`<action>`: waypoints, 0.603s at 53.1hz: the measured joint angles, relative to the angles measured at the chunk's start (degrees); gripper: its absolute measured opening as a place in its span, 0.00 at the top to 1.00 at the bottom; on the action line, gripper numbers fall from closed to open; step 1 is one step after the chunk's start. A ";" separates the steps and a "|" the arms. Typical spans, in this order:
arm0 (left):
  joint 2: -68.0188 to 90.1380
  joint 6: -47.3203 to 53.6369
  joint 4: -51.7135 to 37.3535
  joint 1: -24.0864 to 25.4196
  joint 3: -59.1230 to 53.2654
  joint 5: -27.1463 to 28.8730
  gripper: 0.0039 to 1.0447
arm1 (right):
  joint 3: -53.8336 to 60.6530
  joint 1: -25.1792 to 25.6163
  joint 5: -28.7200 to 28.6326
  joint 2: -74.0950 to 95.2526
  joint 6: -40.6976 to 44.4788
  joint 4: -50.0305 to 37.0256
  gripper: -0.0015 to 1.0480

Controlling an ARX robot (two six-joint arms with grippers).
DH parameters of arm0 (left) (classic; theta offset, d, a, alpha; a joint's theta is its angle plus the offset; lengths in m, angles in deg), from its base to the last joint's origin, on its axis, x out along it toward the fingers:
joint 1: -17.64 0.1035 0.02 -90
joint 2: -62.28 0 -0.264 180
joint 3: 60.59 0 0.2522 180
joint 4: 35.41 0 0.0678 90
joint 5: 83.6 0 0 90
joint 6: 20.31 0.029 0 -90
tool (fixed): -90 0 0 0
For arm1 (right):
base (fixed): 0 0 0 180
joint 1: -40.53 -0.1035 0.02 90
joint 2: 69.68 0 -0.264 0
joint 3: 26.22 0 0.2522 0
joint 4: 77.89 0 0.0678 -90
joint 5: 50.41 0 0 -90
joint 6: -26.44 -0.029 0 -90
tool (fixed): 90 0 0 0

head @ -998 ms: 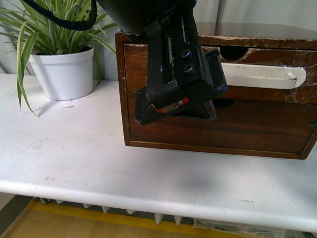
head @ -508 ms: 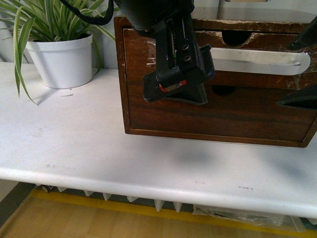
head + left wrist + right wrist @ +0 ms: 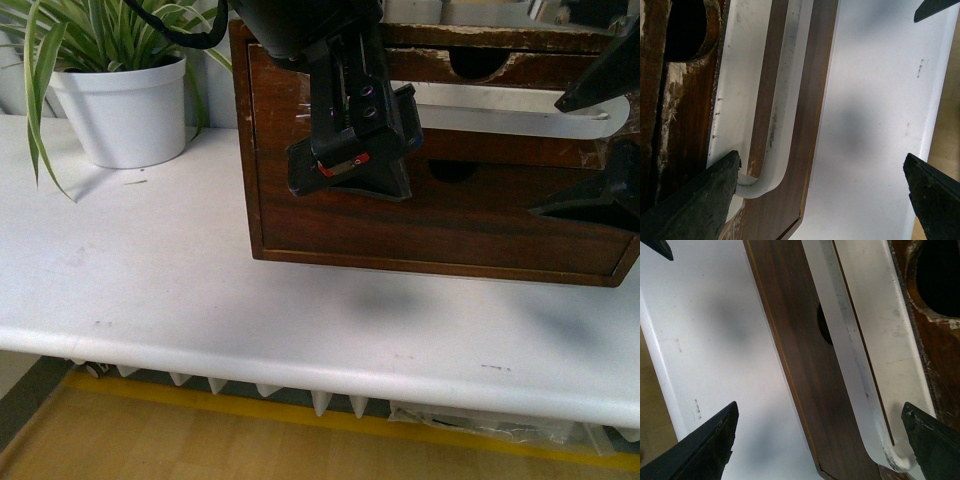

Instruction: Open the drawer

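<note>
1. Both grippers face a brown chest (image 3: 243,150) on a white table (image 3: 150,300). My target is the drawer (image 3: 520,150), the upper one, which carries a long white handle (image 3: 500,112).
2. The left gripper (image 3: 822,187) is spread wide and holds nothing. The handle's curved end lies just beside one finger (image 3: 705,200) and well apart from the other. Most of the gap is over bare table.
3. The right gripper (image 3: 822,440) is also wide open and empty. The handle's other end sits just beside one finger (image 3: 935,445). The lower drawer (image 3: 800,365) and the table fill the rest of its gap.
4. The drawer is straight ahead of both grippers, and its handle spans from one to the other. It looks shut, but I cannot be sure from these views.
5. First risk, as I judge it: neither handle end is centred in its gap. If a gripper closes now, the near finger could land on the bend and skid off.
6. The handle looks stuck on rather than screwed, so a hard tug might peel it away.
7. If the two arms pull unevenly, the drawer could skew and jam. The whole chest could also be dragged toward the table edge.
</note>
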 joint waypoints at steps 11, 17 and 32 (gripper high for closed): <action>0.22 0.15 1.14 0.04 0.59 -0.17 0.06 | -0.81 -0.04 0.74 1.86 0.07 0.33 0.09; 0.24 0.24 1.55 0.04 0.68 -0.17 0.06 | -0.94 -0.04 0.72 2.12 0.22 0.48 0.09; -0.04 3.02 6.27 -0.13 1.11 -0.90 0.06 | -1.44 0.13 -1.44 2.10 2.62 4.59 0.09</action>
